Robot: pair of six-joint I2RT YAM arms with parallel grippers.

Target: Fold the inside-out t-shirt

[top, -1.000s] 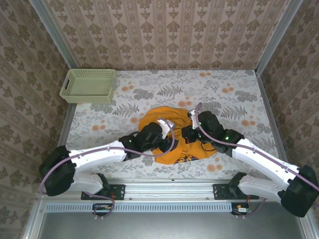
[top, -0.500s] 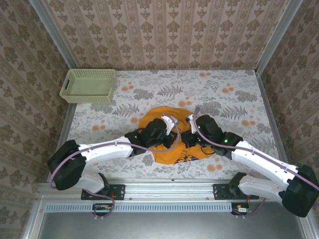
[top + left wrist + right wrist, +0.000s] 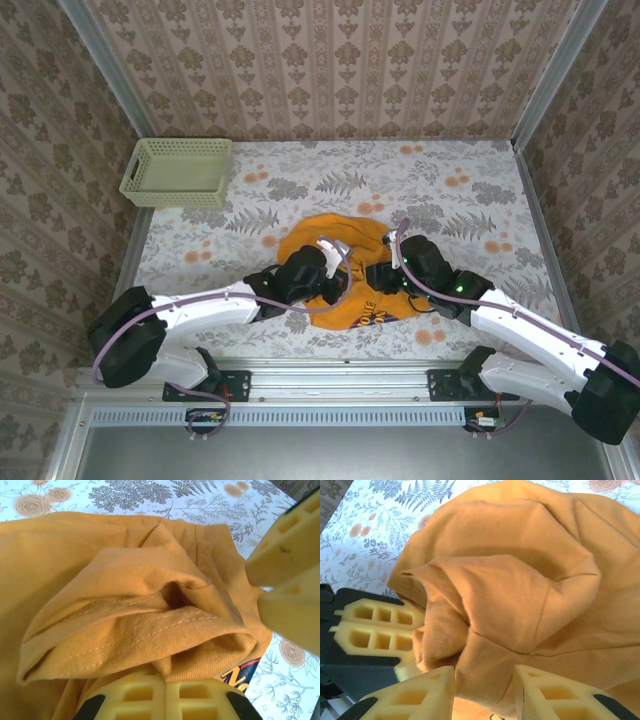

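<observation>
Since half a second ago the left arm has drawn back a little toward the near left edge and the right arm has edged slightly rightward, while the cloth between them stays bunched in the same spot. At the far left corner of the flower-printed tabletop [image 3: 460,190] sits the pale green plastic mesh basket [image 3: 175,172], well apart from everything else. Moving right, the left claw [image 3: 163,682] is clenched on the soft orange-yellow cotton t-shirt [image 3: 330,232]. Its two yellow foam pads are pressed side by side, and a stitched hem fold rises straight out from between them. The t-shirt lies crumpled in the near middle of the tabletop, between the two arms, with its plain orange face heaped in loose folds. A dark blue patch with yellow lettering [image 3: 372,312] peeks out at the near edge, just beside the right arm. Further right, the right claw [image 3: 484,672] is open beside a thick wad of the same cloth. Its jaws are partly apart and the fabric lies beyond the gap between them. The two claws are close together, only the left one holding the cloth, and from the right wrist the left claw's pads show just beside the wad.
</observation>
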